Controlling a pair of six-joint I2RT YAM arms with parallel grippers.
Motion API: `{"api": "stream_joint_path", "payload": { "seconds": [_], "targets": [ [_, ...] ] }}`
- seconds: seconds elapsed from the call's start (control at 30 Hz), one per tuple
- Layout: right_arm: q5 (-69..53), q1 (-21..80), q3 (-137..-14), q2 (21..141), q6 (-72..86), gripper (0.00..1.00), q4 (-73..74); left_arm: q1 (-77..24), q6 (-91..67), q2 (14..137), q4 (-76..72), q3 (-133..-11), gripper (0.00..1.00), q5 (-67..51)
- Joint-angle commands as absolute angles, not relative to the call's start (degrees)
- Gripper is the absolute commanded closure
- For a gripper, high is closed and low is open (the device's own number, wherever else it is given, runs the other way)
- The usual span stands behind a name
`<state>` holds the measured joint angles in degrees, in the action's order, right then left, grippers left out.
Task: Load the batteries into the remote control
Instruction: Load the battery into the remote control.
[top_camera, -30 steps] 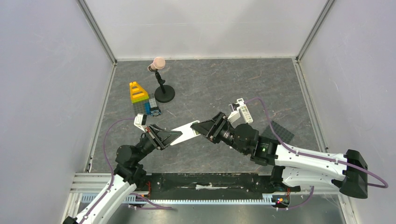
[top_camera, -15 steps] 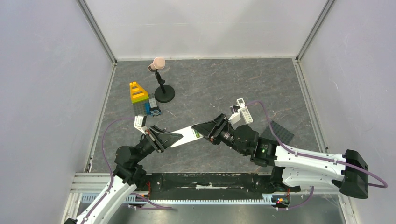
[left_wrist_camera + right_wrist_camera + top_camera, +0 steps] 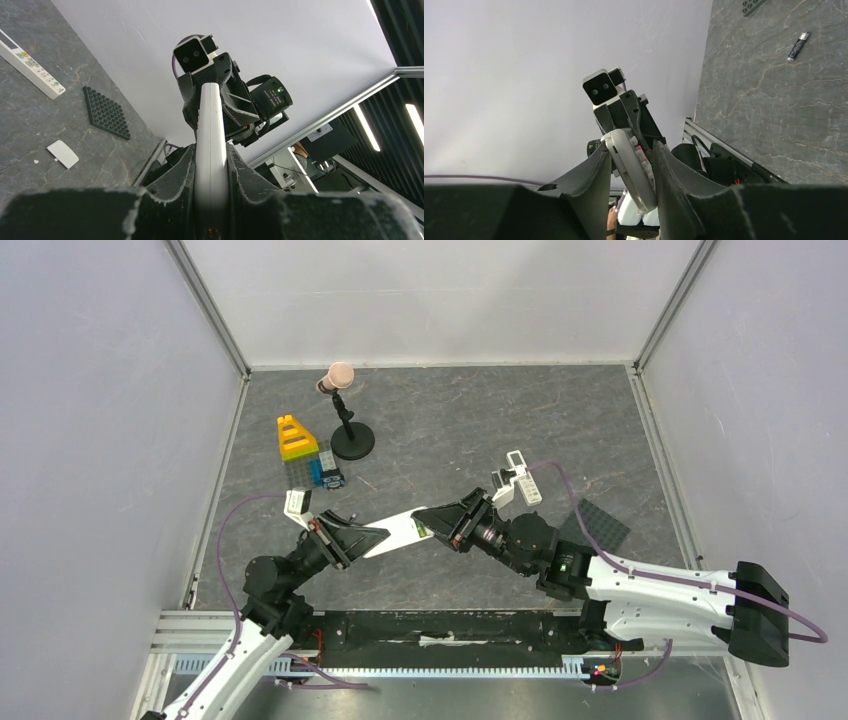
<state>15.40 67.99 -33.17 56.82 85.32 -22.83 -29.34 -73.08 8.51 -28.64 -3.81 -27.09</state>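
Note:
The white remote control hangs in the air between both arms, above the near middle of the table. My left gripper is shut on its left end; in the left wrist view the remote control runs edge-on between the fingers. My right gripper has its jaws round the other end. There the remote control lies slanted, its button side against the right finger. One dark battery lies on the table. A small green spot shows at the remote's right end.
A longer slim white remote and a black studded plate lie right of centre. A small white cover rests on the table. A black stand with a pink ball and a stack of toy bricks sit back left.
My right gripper has barely moved and its jaws are still around the remote's end. The left gripper keeps its grip and has barely moved.

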Motion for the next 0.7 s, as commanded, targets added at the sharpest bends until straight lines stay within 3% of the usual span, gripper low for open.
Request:
{"api": "stream_joint_path", "payload": {
  "seconds": [0.0,0.1,0.23,0.4,0.67],
  "targets": [
    [14.34,67.96,-32.78,56.79,85.76,0.82,-24.70,-29.00,-72.89,7.66,-32.34,-4.84,0.98,-24.00],
    [14.32,67.94,-32.86,56.54,85.63,0.79,-24.37,-29.01,-73.21,7.56,-32.32,-4.67,0.98,-23.74],
    [14.62,67.94,-32.78,55.70,85.57,0.50,-24.08,-29.00,-73.21,7.48,-32.26,-4.57,0.98,-23.72],
    [16.07,67.88,-32.52,53.39,83.47,0.30,-24.35,-29.00,-73.16,7.25,-31.88,-4.22,0.98,-23.54],
    [19.33,67.90,-32.17,50.01,80.68,0.22,-19.43,-28.96,-72.34,6.88,-29.34,-5.62,0.98,-22.74]
  ]
}}
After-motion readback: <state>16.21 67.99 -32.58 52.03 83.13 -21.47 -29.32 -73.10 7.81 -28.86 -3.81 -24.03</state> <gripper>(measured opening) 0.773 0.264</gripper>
